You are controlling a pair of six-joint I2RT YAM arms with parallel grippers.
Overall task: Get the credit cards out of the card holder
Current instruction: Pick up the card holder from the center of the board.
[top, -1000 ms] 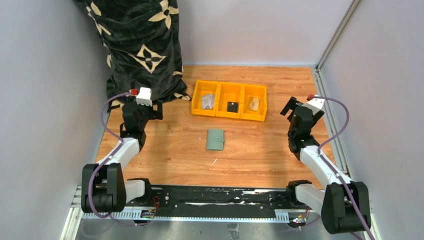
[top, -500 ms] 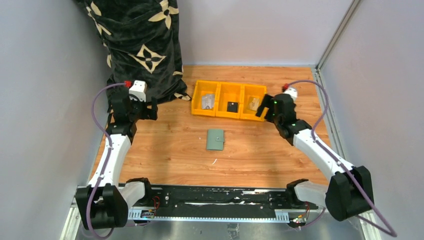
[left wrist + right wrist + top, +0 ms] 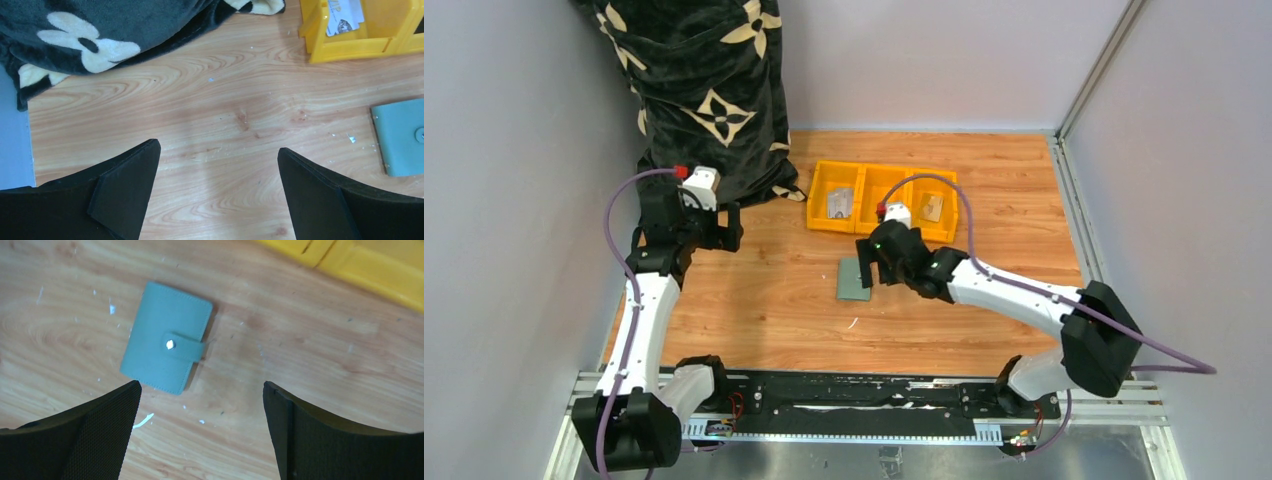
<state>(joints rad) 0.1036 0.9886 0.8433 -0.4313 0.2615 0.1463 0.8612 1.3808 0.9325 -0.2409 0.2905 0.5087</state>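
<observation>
The closed card holder (image 3: 167, 345) lies flat on the wooden table (image 3: 300, 350), just ahead of the wide-apart jaws of the right gripper (image 3: 200, 390). The left gripper (image 3: 217, 150), jaws likewise apart, hovers well aside.

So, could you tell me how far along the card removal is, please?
Done: nothing yet; the card holder lies snapped shut on the table, no credit cards showing. In hand: the right gripper hovers close by it, jaws open. Remaining: unsnap it, open it, pull the cards out.
</observation>
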